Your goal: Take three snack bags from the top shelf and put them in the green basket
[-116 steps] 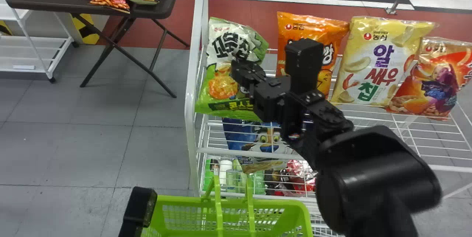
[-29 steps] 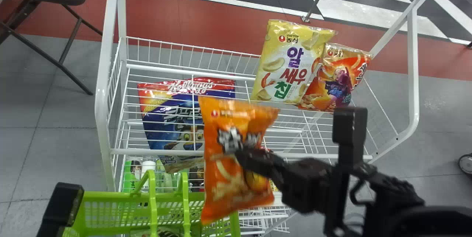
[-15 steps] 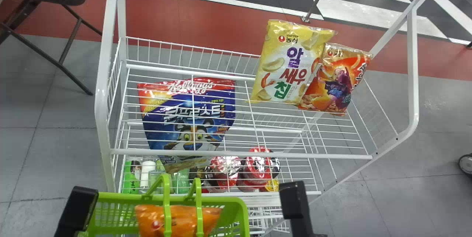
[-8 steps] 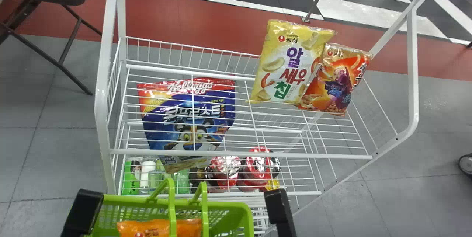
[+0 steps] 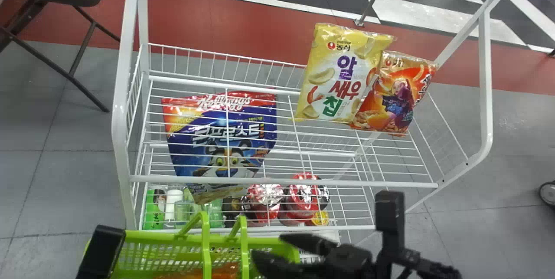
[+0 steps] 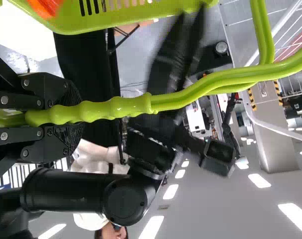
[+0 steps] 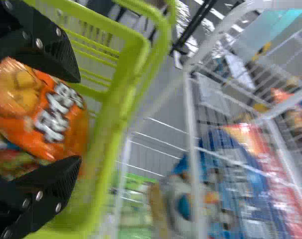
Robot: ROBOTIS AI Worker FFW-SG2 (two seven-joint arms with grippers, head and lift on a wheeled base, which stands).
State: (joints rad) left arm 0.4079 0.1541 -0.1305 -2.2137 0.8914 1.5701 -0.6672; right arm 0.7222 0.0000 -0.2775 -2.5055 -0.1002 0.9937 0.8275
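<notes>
Currently we hold our right pincer open over the green basket, an orange snack bag beneath it, while our left pincer grips the handles.

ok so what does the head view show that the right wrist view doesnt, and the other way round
Head view, not right wrist view: the yellow snack bag on the top shelf and the red tubs lower in the rack.

Right wrist view, not head view: the bold lettering on the front of the orange bag, and a teal patch beyond the rack.

Both: that orange bag in the green basket, the right claw, the blue cereal bag and the white rack.
</notes>
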